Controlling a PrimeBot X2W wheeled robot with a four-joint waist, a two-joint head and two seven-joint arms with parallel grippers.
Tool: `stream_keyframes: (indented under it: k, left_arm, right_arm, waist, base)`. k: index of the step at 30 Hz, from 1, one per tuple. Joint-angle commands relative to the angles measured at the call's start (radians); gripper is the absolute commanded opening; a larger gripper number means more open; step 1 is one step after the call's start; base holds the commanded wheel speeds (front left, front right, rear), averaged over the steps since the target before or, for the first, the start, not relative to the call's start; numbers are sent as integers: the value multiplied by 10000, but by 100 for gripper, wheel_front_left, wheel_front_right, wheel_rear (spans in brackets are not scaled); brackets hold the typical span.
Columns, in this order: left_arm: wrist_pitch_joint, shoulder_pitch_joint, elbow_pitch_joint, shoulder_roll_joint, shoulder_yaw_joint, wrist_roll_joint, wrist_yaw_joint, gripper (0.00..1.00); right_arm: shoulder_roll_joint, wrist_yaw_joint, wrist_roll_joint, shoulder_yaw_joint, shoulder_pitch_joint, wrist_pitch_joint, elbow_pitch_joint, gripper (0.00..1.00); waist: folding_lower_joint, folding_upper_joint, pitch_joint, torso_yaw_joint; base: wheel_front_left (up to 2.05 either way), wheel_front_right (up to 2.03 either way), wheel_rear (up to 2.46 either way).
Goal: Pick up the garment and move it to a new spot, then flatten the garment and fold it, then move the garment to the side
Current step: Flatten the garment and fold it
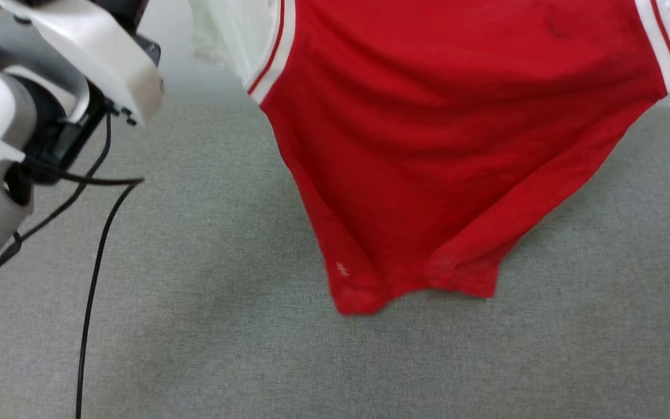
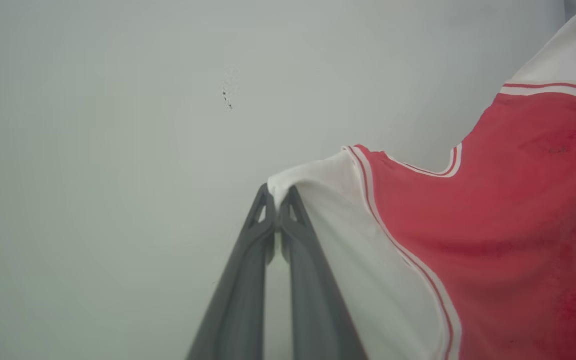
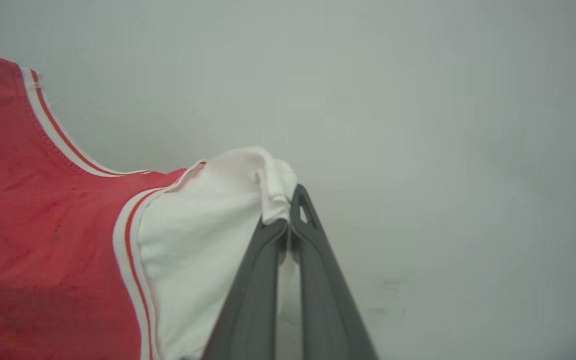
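Here, in the head view, the garment is hanging spread out in the air. Its white sleeves are sitting at the top and its red body is tapering down to the hem. The hem is either ending just above the grey worktop or brushing it; I cannot tell which. A small white tag is showing near the hem. The pale left forearm is reaching in at the upper left, with a black cable trailing below it.

In the left wrist view, the left gripper is pinching the outer edge of one white sleeve, its fingers closed on the cloth. The red body is draping away to the right against a pale wall.

In the right wrist view, the right gripper is clamping a bunched fold of the other sleeve, fingers closed on it too.

The cloth is looking thin, light and limp, so it is likely to sag and swing rather than keep any shape. The two sleeve holds are keeping it spread. They are small pinches, though, and the bunched one seems the likelier to slip.
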Motion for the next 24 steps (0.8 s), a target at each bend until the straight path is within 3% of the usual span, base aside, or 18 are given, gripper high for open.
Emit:
stream_keyframes:
  k: [1,8,15,24]
  left_arm:
    - [35,-289,73,-94,21,127,-82,0]
    - [100,-1369,512,-494,297,174,-280,0]
    - [63,-3158,2306,-1162,607,388,-599,0]
    - [-338,-5061,4083,-1788,824,812,-989,0]
  right_arm:
    - [108,-11,-116,-30,-214,54,-85,0]
    - [361,-12,-409,13,-1117,344,-211,0]
    - [749,-11,-1324,574,-3262,507,843,0]
    - [1356,-13,-2375,984,-5860,-219,2389,0]
  waist:
    - [1,-1,-55,-41]
    - [1,-1,219,-142]
    - [1,-1,1627,-221]
    - [1,-1,3202,-272]
  base:
    - [0,0,0]
    - [0,0,0]
    - [0,0,0]
    - [0,0,0]
